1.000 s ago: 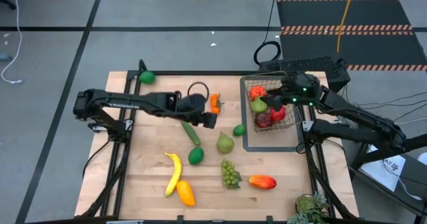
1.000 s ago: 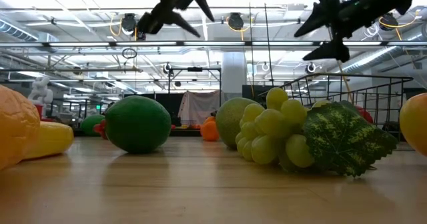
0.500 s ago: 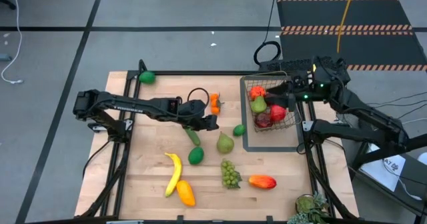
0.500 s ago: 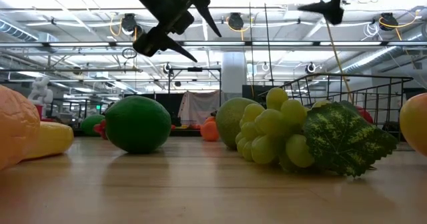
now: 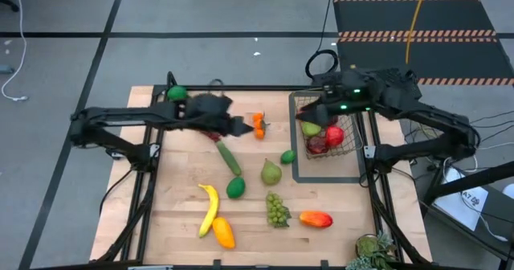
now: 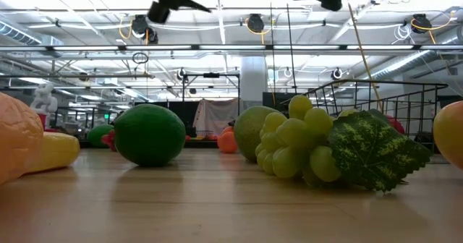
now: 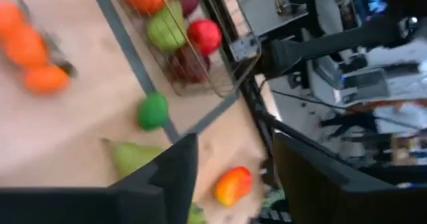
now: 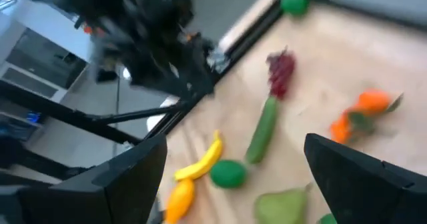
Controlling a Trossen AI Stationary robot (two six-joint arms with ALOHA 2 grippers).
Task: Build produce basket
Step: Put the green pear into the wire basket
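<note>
The left tool hangs empty, fingers apart, above the cucumber, likely choosing produce. The right tool waits over the basket, fingers apart.

basket nearly full, table fruit-scattered

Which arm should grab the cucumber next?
Left, probably. The left gripper hangs empty, jaws apart, just beyond the cucumber on the table. The right gripper sits over the basket, farther away.
</note>
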